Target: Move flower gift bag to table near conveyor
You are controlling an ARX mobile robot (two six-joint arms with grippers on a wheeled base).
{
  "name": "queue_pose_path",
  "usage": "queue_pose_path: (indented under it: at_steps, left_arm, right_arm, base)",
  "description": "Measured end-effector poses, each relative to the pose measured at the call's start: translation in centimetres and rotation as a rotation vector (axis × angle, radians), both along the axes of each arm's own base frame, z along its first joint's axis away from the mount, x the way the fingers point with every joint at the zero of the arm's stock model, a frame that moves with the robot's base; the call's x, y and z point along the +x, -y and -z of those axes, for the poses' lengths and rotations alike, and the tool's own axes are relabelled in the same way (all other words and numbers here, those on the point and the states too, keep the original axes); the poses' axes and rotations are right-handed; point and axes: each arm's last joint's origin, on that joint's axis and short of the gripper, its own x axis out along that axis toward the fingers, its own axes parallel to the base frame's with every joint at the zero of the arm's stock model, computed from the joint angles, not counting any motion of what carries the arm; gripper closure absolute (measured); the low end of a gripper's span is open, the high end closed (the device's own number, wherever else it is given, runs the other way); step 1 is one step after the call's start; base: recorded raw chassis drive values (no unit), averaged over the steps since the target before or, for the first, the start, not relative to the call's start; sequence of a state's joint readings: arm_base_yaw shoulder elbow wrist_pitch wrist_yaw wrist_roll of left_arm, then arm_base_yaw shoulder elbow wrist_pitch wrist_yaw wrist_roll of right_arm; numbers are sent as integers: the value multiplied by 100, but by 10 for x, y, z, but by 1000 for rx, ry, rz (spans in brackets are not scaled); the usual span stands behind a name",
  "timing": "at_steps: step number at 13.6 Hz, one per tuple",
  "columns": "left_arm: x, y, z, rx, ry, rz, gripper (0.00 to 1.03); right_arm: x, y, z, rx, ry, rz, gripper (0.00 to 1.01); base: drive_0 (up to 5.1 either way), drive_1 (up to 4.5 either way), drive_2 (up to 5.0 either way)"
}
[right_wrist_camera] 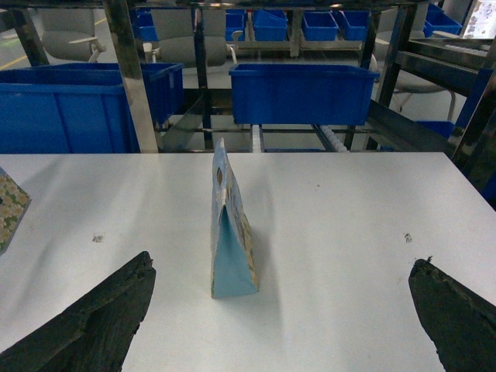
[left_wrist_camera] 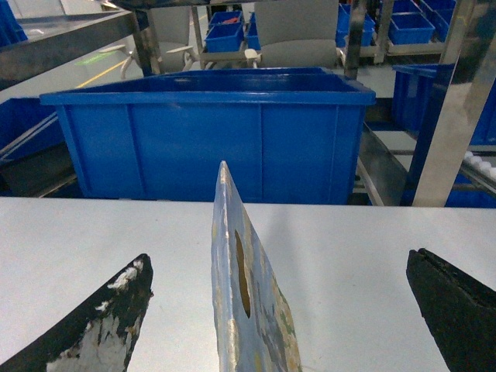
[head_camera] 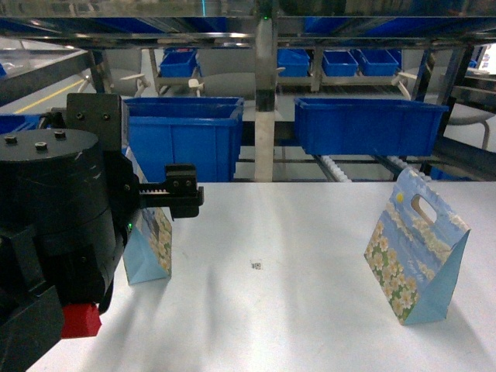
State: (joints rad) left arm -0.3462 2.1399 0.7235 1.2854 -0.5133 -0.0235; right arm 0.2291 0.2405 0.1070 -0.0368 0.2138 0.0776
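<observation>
Two flower gift bags stand upright on the white table (head_camera: pixel 294 310). The left bag (head_camera: pixel 151 244) is half hidden behind my left arm (head_camera: pixel 54 225). In the left wrist view its thin top edge with the handle slot (left_wrist_camera: pixel 240 302) rises between the fingers of my left gripper (left_wrist_camera: pixel 279 258), which is open and touches nothing. The right bag (head_camera: pixel 415 252) stands free; in the right wrist view this bag (right_wrist_camera: pixel 231 236) is ahead of my open right gripper (right_wrist_camera: pixel 280 263), left of its centre. The conveyor (head_camera: pixel 337 167) with white rollers runs behind the table's far edge.
Blue bins (head_camera: pixel 186 132) (head_camera: pixel 368 124) sit on the conveyor lanes just past the table's far edge, between steel posts (head_camera: pixel 265 101). More blue bins (right_wrist_camera: pixel 325 23) sit on racks farther back. Small dark specks (head_camera: pixel 256 265) mark the tabletop.
</observation>
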Motion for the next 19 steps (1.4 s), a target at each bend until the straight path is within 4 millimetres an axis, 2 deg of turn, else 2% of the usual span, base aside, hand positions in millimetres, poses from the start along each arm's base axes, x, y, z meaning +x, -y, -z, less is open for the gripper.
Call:
queue_pose_path:
  at_steps: [4, 7, 9, 11, 12, 15, 16, 17, 19]
  left_arm:
    - [-17, -10, -37, 28, 65, 68, 5]
    - [-40, -29, -68, 22, 137, 109, 5]
    - [-61, -47, -73, 46, 138, 110, 5]
    - [-98, -75, -73, 59, 129, 81, 5]
    - [-112, -81, -71, 79, 118, 46, 5]
    - [-117, -83, -69, 90, 108, 28, 5]
    - [-118, -84, -68, 79, 68, 72, 9]
    - [-126, -87, -72, 30, 56, 138, 22]
    - [-145, -92, -85, -9, 123, 167, 47]
  right_arm:
    - [0, 0, 0, 0, 0, 0, 3]
    - [0, 0, 0, 0, 0, 0, 3]
    - [0, 0, 0, 0, 0, 0, 3]
    - [0, 0, 0, 0, 0, 0, 3]
    - [0, 0, 0, 0, 0, 0, 3]
    - [-1, 0, -1, 1, 30, 5, 5]
    - [-8, 2, 5, -15, 124, 2, 19]
    - [-11, 6, 3, -16, 179, 12, 32]
    - [-11, 13, 10, -31, 167, -13, 58]
  base:
    - [0, 0, 0]
    - [0, 0, 0]
    - [0, 0, 0]
    - [0, 0, 0]
    - [0, 0, 0]
    - [0, 0, 0]
    - [0, 0, 0]
    - [0, 0, 0]
    - [0, 0, 0]
